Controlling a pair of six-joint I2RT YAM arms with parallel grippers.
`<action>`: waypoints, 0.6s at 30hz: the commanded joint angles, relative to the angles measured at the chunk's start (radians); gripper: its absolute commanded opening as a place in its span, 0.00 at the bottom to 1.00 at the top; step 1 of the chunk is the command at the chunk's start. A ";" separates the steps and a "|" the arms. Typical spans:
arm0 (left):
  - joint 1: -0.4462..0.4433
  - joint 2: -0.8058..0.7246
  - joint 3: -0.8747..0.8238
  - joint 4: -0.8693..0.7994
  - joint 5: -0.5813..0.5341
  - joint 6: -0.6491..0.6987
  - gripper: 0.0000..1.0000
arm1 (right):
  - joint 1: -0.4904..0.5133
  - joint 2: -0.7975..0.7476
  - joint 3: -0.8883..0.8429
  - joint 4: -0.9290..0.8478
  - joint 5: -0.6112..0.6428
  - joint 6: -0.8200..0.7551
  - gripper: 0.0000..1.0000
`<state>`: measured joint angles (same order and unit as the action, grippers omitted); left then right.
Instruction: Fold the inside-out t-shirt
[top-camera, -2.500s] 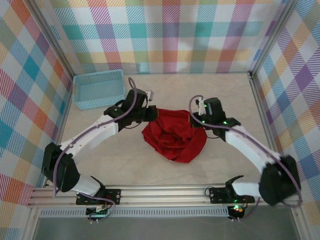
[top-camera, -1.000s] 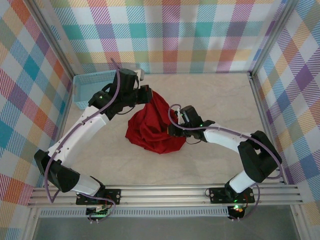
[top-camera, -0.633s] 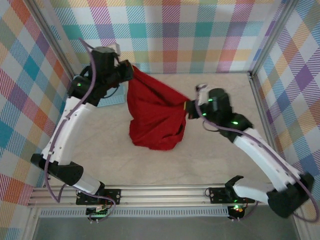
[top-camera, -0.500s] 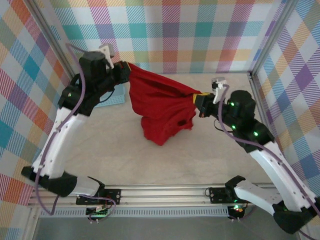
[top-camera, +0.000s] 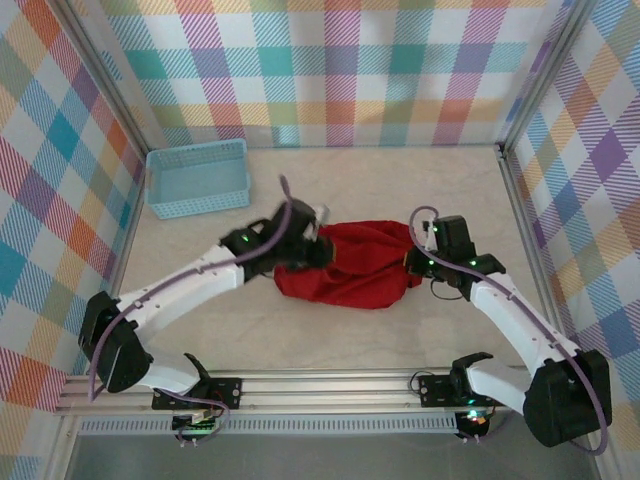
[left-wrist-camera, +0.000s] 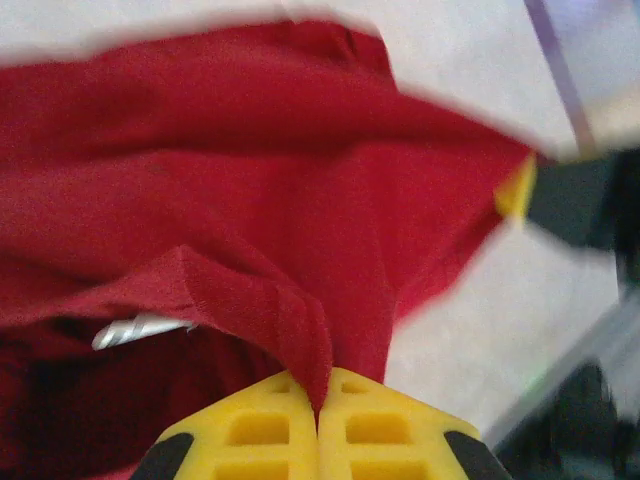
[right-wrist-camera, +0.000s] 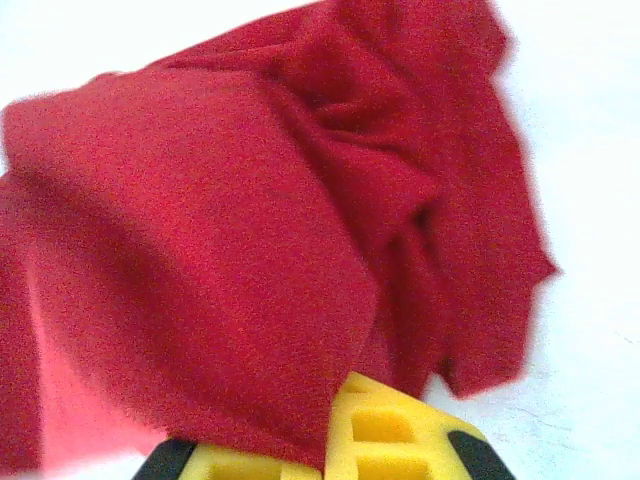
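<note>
Shirt: the plain red soft cloth t-shirt (top-camera: 350, 270) lies bunched on the pale desk (top-camera: 400, 190), well apart from the light-blue plastic basket (top-camera: 200, 208), towards the arm bases.
Long axis: runs left to right, from the basket side away.
Left gripper (top-camera: 312, 243): clamped on a fold at the basket-side end.
Right gripper (top-camera: 412, 262): pinched closed on cloth at the far end.
Nearer arm: neither; each holds one end, so spreading likely means pulling apart along that axis.

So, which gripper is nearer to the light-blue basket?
Left. The left gripper, shut on the red t-shirt, is right of the light-blue basket and closer to the arm bases. The right gripper grips the shirt's opposite end, farther right.
</note>
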<state>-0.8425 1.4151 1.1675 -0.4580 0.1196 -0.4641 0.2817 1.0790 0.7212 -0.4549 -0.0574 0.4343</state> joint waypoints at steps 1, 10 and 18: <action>-0.078 0.046 -0.078 0.150 0.024 -0.024 0.00 | -0.035 -0.053 -0.048 -0.024 0.021 0.097 0.00; -0.085 -0.079 -0.153 0.115 -0.149 0.005 0.82 | -0.036 -0.083 -0.015 -0.097 0.082 0.059 0.38; 0.299 -0.064 -0.177 -0.072 -0.139 -0.065 1.00 | 0.064 -0.123 0.006 -0.161 0.056 0.057 0.63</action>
<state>-0.6212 1.2926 1.0115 -0.4240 -0.0135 -0.5034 0.2970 0.9661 0.7078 -0.5709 0.0040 0.4873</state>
